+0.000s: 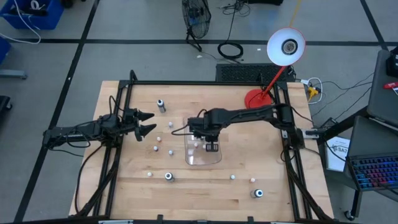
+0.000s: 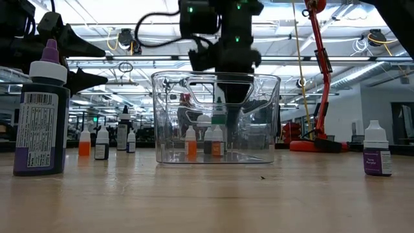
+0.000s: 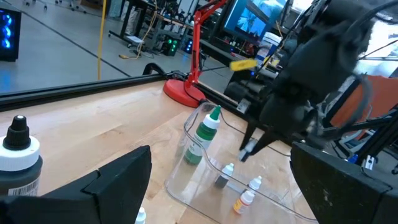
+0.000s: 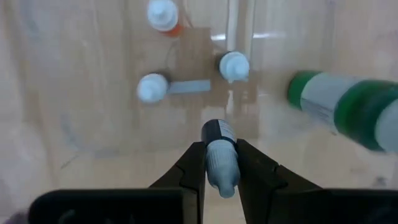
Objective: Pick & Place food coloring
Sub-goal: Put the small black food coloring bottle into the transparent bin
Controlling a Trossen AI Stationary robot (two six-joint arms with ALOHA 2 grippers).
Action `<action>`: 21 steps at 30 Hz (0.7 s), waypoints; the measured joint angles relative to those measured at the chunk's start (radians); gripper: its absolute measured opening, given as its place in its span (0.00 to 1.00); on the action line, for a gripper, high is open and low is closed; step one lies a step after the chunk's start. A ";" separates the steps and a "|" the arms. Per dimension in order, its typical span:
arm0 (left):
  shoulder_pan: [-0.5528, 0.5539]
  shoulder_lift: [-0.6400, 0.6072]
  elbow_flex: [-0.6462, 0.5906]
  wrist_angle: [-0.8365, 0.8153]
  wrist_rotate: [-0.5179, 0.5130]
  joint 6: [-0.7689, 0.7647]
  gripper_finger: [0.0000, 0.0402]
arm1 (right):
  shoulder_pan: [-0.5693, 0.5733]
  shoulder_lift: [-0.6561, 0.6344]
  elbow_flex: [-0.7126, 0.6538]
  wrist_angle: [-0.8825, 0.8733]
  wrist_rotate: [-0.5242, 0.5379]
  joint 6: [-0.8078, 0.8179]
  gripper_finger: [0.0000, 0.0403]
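Clamped in my right tool (image 4: 221, 163), a small bottle (image 4: 221, 158) hangs inside the tray (image 1: 189, 157) over three already placed, so next I lower and release, while my left tool (image 1: 147, 122) waits wide open.

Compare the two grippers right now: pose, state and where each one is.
The right gripper is shut on a small bottle; the left gripper is open and empty. The right reaches down into the clear tray; the left hovers over bare table beside it. Both are dark, two-fingered.
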 joint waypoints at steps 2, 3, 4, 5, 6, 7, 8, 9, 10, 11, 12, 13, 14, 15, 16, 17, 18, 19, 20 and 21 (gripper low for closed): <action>0.000 0.000 0.000 0.000 0.000 0.000 0.94 | 0.000 0.001 -0.033 0.033 -0.001 -0.004 0.13; 0.000 0.000 0.000 0.000 0.000 0.000 0.94 | 0.001 0.001 -0.045 0.045 -0.002 -0.005 0.13; 0.000 0.000 0.000 0.000 0.000 0.000 0.94 | 0.001 0.001 -0.055 0.059 -0.002 -0.006 0.13; 0.000 0.000 0.000 0.000 0.000 0.000 0.94 | 0.002 0.001 -0.064 0.073 -0.002 -0.007 0.13; 0.000 0.000 0.000 0.000 0.000 0.000 0.94 | 0.002 0.001 -0.073 0.091 -0.002 -0.010 0.13; 0.000 0.000 0.000 0.000 0.000 0.000 0.94 | 0.002 0.001 -0.081 0.108 0.000 -0.012 0.13; 0.000 0.000 0.000 0.000 0.000 0.000 0.94 | 0.002 0.000 -0.087 0.122 0.002 -0.015 0.13; 0.000 0.000 0.000 0.000 0.000 0.000 0.94 | 0.001 -0.001 -0.093 0.134 0.002 -0.019 0.13; 0.000 0.000 0.000 0.000 0.000 0.000 0.94 | 0.001 -0.002 -0.097 0.147 0.002 -0.026 0.13; 0.000 0.000 0.000 0.000 0.000 0.000 0.94 | 0.001 -0.002 -0.102 0.158 0.005 -0.031 0.13; 0.000 0.000 0.000 0.000 0.000 0.000 0.94 | -0.001 -0.002 -0.105 0.165 0.006 -0.035 0.13; 0.000 0.000 0.000 0.000 0.000 0.000 0.94 | -0.003 -0.002 -0.105 0.167 0.005 -0.037 0.13; 0.000 0.000 0.000 0.000 0.000 0.000 0.94 | -0.004 -0.002 -0.105 0.166 0.002 -0.036 0.13; 0.000 0.000 0.000 0.000 0.000 0.000 0.94 | -0.007 -0.002 -0.105 0.166 -0.013 -0.033 0.13; 0.000 0.000 0.000 0.000 0.000 0.000 0.94 | -0.011 -0.001 -0.107 0.164 -0.036 -0.030 0.13; 0.000 0.000 0.000 0.000 0.000 0.000 0.94 | -0.011 0.001 -0.107 0.163 -0.045 -0.024 0.13; 0.000 0.000 0.000 0.000 0.000 0.000 0.94 | -0.011 0.002 -0.108 0.164 -0.046 -0.017 0.13; 0.000 0.000 0.000 0.000 0.000 0.000 0.94 | -0.012 0.002 -0.108 0.163 -0.053 -0.012 0.13; 0.000 0.000 0.000 0.000 0.000 0.000 0.94 | -0.012 0.001 -0.108 0.163 -0.055 -0.004 0.13; 0.000 0.000 0.000 0.000 0.000 0.000 0.94 | -0.012 0.000 -0.108 0.163 -0.053 0.002 0.13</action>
